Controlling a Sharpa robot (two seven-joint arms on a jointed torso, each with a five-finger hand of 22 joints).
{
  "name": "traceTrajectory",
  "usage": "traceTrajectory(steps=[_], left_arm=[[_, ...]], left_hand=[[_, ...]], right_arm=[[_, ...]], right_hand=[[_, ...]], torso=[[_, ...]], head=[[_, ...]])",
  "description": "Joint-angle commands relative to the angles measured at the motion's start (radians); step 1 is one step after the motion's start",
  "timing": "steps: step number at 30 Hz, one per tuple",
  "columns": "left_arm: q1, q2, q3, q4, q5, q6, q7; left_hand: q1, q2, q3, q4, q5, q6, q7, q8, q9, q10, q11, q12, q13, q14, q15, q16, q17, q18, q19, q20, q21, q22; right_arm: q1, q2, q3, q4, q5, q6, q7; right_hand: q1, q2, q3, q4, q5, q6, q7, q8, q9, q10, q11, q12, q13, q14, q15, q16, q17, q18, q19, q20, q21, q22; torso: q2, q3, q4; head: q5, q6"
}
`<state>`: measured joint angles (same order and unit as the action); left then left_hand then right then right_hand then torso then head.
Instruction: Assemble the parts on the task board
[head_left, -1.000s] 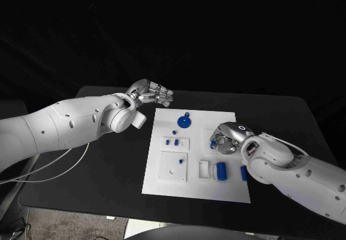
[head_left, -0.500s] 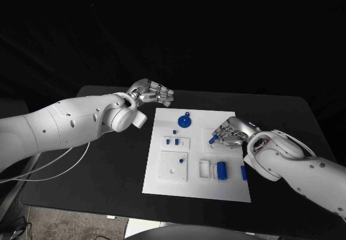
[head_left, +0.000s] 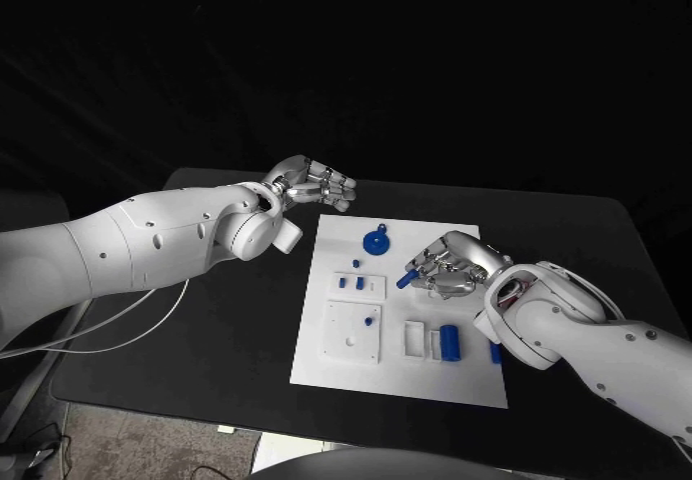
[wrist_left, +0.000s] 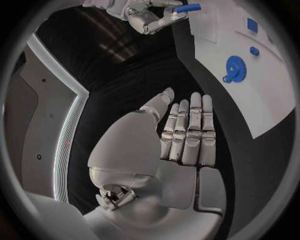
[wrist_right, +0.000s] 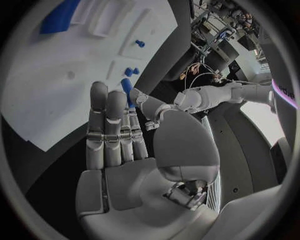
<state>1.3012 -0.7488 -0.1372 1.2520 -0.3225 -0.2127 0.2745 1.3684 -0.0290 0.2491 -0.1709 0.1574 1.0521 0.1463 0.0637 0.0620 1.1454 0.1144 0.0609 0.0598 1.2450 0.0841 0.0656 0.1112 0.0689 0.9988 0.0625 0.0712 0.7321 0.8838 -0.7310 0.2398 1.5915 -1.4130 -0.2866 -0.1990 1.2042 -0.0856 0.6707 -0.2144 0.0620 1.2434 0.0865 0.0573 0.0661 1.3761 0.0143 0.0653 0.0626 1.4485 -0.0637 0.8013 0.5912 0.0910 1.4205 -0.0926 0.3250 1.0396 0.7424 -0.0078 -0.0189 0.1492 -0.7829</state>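
On black table (head_left: 202, 330), white task board (head_left: 346, 365)

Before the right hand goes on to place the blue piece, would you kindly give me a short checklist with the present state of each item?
1. Right hand holds the blue peg: ok.
2. Peg lifted off the task board: ok.
3. Left hand off the board, holding nothing: ok.
4. Blue gear lies apart from the right hand: ok.
5. Which socket the peg fits: cannot tell.
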Motion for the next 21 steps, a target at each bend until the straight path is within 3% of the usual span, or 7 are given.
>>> traceTrajectory(steps=[1, 12, 21], left_arm=[[0.001, 0.004, 0.001, 0.0, 0.005, 0.01, 0.009], [0.001, 0.007, 0.001, -0.002, 0.005, 0.011, 0.009], [0.001, 0.009, 0.001, -0.002, 0.005, 0.011, 0.01]], left_hand=[[-0.006, 0.0, 0.0, 0.005, -0.001, -0.005, -0.003, -0.001, 0.001, 0.006, 0.002, -0.002, -0.001, 0.003, -0.002, -0.002, 0.001, -0.006, 0.004, -0.001, 0.004, 0.0], [-0.006, 0.0, 0.0, 0.005, -0.001, -0.005, -0.003, -0.001, 0.001, 0.006, 0.002, -0.002, -0.001, 0.003, -0.002, -0.002, 0.001, -0.006, 0.004, -0.001, 0.004, 0.0], [-0.006, 0.0, 0.0, 0.005, -0.001, -0.005, -0.003, -0.001, 0.001, 0.006, 0.002, -0.002, -0.001, 0.003, -0.002, -0.002, 0.001, -0.006, 0.004, -0.001, 0.004, 0.0]], right_arm=[[-0.001, 0.013, -0.008, 0.018, -0.09, 0.012, 0.027], [-0.001, 0.047, -0.054, 0.061, -0.26, 0.019, 0.035], [-0.001, 0.074, -0.118, 0.073, -0.359, 0.03, 0.034]], right_hand=[[-0.001, 0.013, -0.001, -0.006, -0.002, 0.018, -0.01, 0.007, 0.005, 0.009, 0.001, -0.005, -0.001, 0.001, -0.007, -0.001, 0.001, 0.001, 0.009, -0.001, -0.007, 0.001], [0.002, 0.011, -0.001, -0.007, -0.006, 0.021, -0.011, 0.007, 0.005, 0.012, 0.0, -0.005, -0.001, 0.001, -0.008, 0.0, 0.003, 0.0, 0.009, -0.001, -0.007, 0.006], [0.005, 0.01, 0.002, -0.007, -0.009, 0.023, -0.011, 0.007, 0.006, 0.014, 0.0, -0.005, -0.001, 0.001, -0.008, 0.001, 0.005, 0.0, 0.008, -0.002, -0.006, 0.01]], torso=[[0.001, -0.0013, 0.0004], [0.001, -0.0009, 0.001], [0.001, -0.0005, -0.0002]], head=[[0.012, -0.001], [0.041, -0.009], [0.052, -0.017]])
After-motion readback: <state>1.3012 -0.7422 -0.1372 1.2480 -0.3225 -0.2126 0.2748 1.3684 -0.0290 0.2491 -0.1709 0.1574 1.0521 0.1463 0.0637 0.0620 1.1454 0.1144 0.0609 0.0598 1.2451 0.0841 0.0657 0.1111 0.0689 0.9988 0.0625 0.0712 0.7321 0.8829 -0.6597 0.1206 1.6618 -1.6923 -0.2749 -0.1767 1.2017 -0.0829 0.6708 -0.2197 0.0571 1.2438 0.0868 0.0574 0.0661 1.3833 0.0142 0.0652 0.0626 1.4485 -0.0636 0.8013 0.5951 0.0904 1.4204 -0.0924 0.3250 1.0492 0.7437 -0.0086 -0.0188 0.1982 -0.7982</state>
